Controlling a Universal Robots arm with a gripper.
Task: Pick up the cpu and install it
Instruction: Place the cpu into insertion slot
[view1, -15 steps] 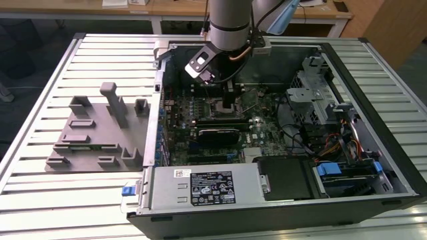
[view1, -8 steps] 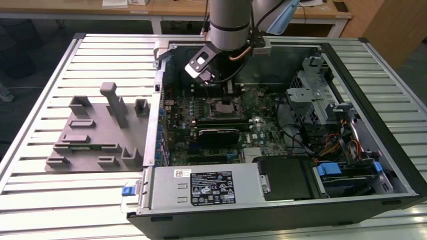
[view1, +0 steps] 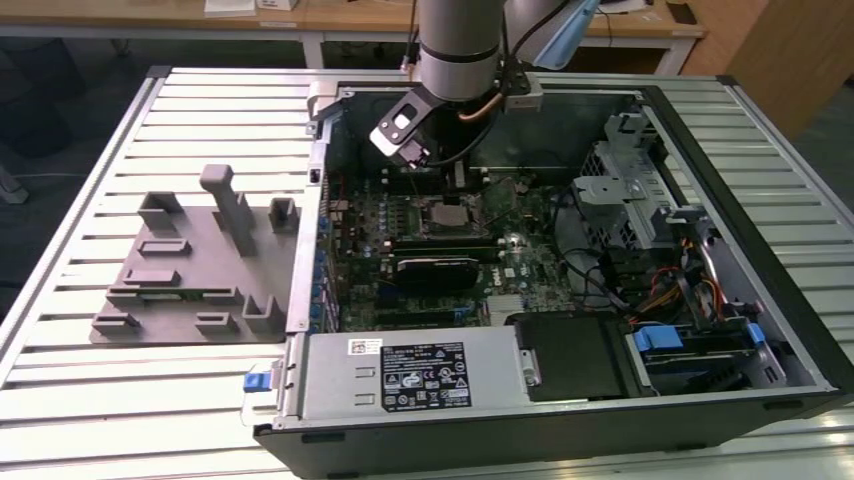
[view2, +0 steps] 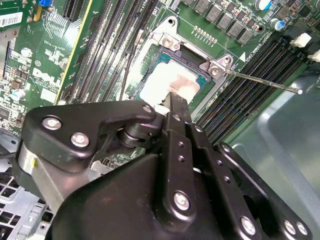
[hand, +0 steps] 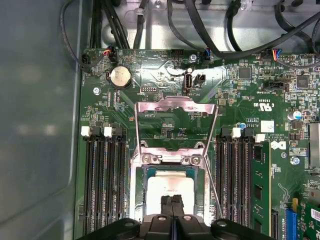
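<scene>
One small square chip with a silvery-grey metal top, the cpu (hand: 170, 186), lies flat in its socket on the green circuit board (hand: 150, 75). The board sits inside the open black computer case (view1: 747, 110), which rests on the slatted metal surface (view1: 80, 180).

The arm's black metal fingers (hand: 166, 206) are pressed together with no gap between them and grip nothing. In both wrist views their tips sit over one edge of the chip's top. Whether they touch it or hang just clear cannot be told.

The bare-metal hinged retention frame (hand: 176, 107) stands swung up off the socket. The thin wire locking lever (view2: 260, 82) stands free and unlatched. A grey plastic holder tray (view1: 187, 270) lies beside the case, toward the exterior view's left.

Judgement: pickup and placement appear complete, and the step in hand is seating the chip. Installation is not finished, as the frame is not lowered and the lever is not latched. Closing up calls for light, square pressure so the chip does not shift in its socket.
</scene>
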